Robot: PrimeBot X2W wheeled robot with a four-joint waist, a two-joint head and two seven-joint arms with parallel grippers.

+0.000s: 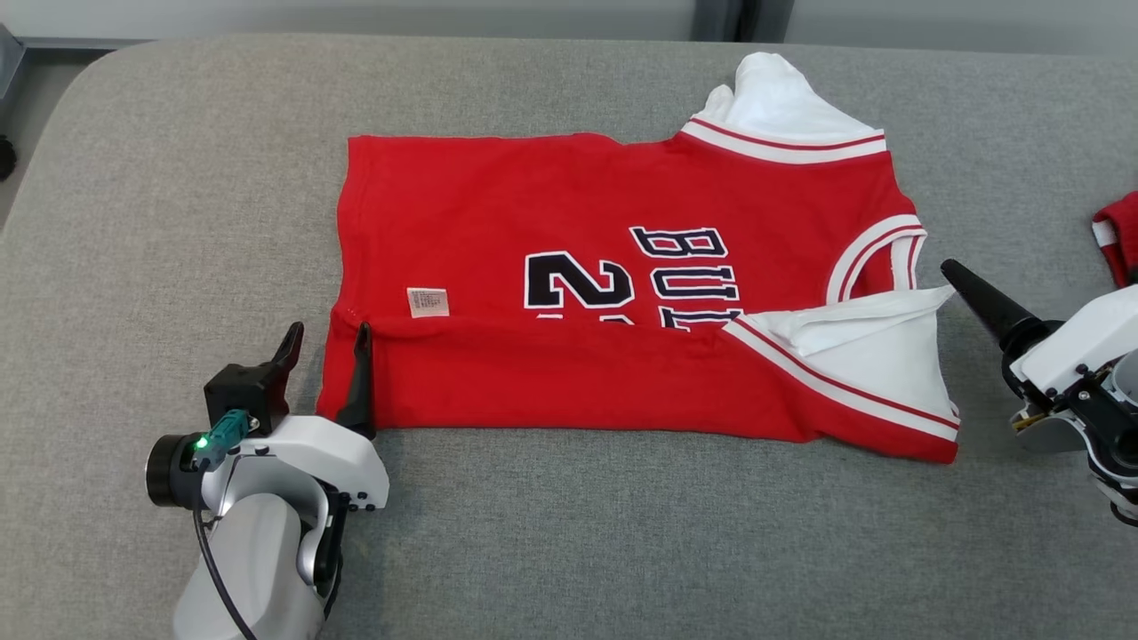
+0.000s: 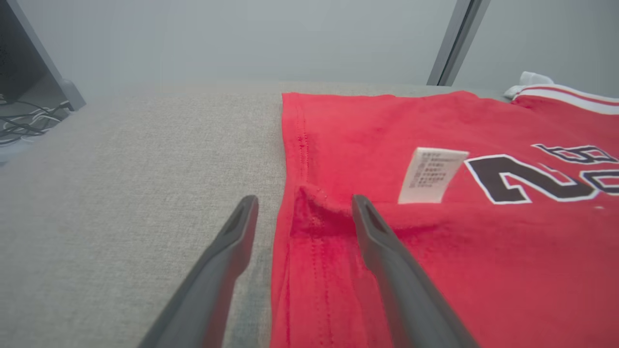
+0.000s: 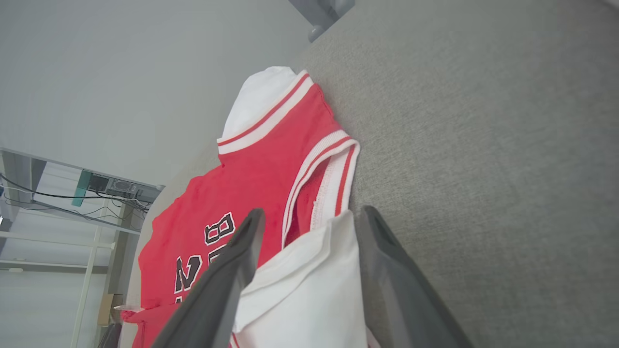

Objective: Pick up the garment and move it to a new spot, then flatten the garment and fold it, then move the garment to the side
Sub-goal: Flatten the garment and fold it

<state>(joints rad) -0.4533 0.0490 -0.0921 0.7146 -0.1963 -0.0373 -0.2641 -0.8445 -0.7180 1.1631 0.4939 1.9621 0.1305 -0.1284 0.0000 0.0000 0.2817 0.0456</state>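
Fingers of the left gripper (image 1: 329, 336) stood wide apart, straddling the hem corner (image 2: 314, 215) of the red basketball jersey (image 1: 533, 213); those of the right gripper (image 3: 312, 215) were wide too, flanking its white sleeve (image 3: 309, 290); jersey lay flat, near edge folded over, on the grey fabric surface (image 1: 622, 533).

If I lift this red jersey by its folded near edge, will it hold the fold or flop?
Probably floppy: the jersey lies limp, and its hem bunches between the fingers of the left tool. It looks thin and light, so the fold would likely fall open. The grey surface looks coarse; pushing may wrinkle the cloth rather than slide it.
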